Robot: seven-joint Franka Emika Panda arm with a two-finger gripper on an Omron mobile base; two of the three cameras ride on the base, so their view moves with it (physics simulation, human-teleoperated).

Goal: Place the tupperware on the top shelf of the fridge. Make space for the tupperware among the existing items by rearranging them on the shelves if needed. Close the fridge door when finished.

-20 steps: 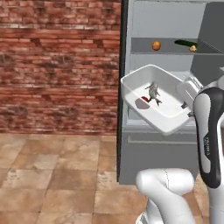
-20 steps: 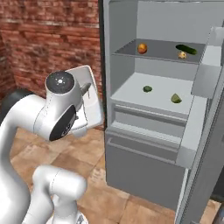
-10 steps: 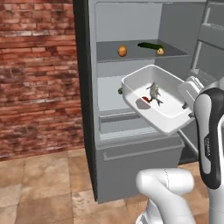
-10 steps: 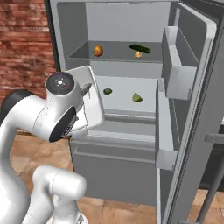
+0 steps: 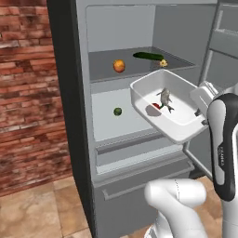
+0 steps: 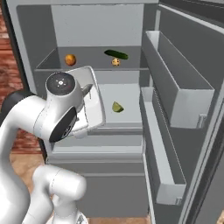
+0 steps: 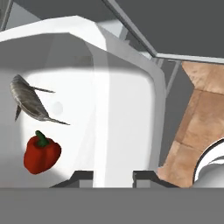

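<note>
I hold the white tupperware (image 5: 182, 126) (image 6: 94, 110) in front of the open fridge (image 5: 65, 93), level with the whitish lower shelf (image 5: 106, 124). My gripper (image 7: 112, 176) is shut on the tub's rim wall (image 7: 117, 109). In the tub lie a red pepper (image 7: 41, 153) and a grey fish (image 7: 28, 103). On the mid-grey top shelf (image 5: 101, 70) sit an orange (image 5: 119, 65), a dark cucumber (image 5: 148, 56) and a tan ball (image 5: 163, 62). The lower shelf carries a lime (image 5: 118, 111) and a lime wedge (image 6: 117, 106).
The fridge door (image 6: 192, 52) stands open on the right, its grey racks (image 6: 177, 94) jutting toward the arm. Two drawers (image 5: 135, 155) sit below the shelves. A brick wall (image 5: 28, 93) and tiled floor (image 5: 37, 214) lie to the left.
The whole picture has shifted as the base drove: the fridge now stands nearer and more central. The tub stays in my gripper the same way.
</note>
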